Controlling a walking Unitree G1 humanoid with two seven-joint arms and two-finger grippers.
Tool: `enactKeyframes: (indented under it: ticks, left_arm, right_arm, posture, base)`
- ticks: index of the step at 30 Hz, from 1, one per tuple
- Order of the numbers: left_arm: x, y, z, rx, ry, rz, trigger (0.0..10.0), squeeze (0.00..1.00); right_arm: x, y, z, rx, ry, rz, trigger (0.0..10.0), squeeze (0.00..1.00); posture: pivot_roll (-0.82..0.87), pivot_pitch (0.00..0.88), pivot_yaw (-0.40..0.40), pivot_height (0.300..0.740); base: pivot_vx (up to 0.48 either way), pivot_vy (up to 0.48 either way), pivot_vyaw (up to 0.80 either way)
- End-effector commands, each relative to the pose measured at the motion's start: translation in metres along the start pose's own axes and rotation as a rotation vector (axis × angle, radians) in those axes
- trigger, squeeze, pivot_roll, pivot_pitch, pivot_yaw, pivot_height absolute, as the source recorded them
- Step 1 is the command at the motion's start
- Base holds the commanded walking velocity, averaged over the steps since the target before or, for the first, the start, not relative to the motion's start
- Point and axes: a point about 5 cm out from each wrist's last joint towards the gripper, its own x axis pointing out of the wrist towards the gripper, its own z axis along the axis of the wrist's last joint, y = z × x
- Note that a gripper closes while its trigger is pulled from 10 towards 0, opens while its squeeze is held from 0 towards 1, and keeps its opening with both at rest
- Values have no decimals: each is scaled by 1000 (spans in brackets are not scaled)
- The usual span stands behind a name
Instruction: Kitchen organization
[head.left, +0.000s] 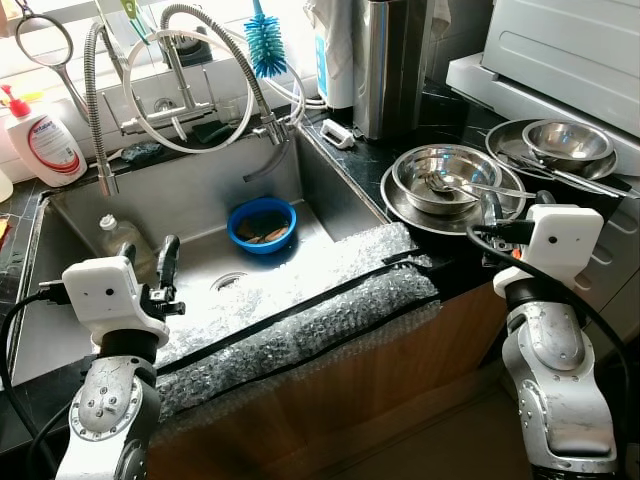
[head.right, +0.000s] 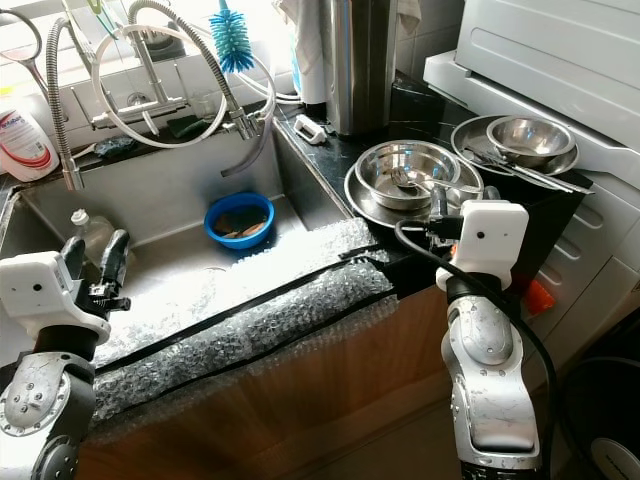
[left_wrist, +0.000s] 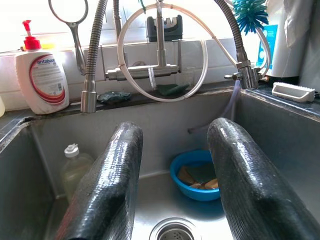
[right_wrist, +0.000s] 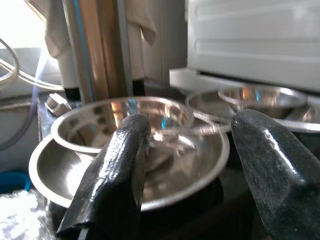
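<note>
Both grippers are spread and empty on my feed. Left gripper (head.left: 150, 262) hangs over the sink (head.left: 200, 190), with the blue bowl (head.left: 261, 224) at its one o'clock. Right gripper (right_wrist: 192, 170) faces the nested steel bowls (head.left: 447, 180) on the counter, at its twelve o'clock.

Head pair down over sink (head.left: 200, 200); wrist cameras close behind each claw.

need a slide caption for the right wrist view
Open right pincer facing a round steel bowl nested in a wider steel basin on the dark counter.
</note>
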Motion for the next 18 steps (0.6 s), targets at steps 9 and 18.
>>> enactKeyframes:
  ticks: [9, 18]
  left_arm:
    - [1, 0, -4, 24, 23, 0, 10000, 0]
    - [0, -2, -4, 15, 23, 2, 10000, 0]
  right_arm:
    - [3, 5, -8, 128, 70, -8, 10000, 0]
    - [4, 8, -7, 156, 62, 2, 10000, 0]
  posture:
    - [-173, 56, 106, 740]
    - [-167, 57, 105, 740]
  base:
    - [0, 0, 0]
    - [0, 0, 0]
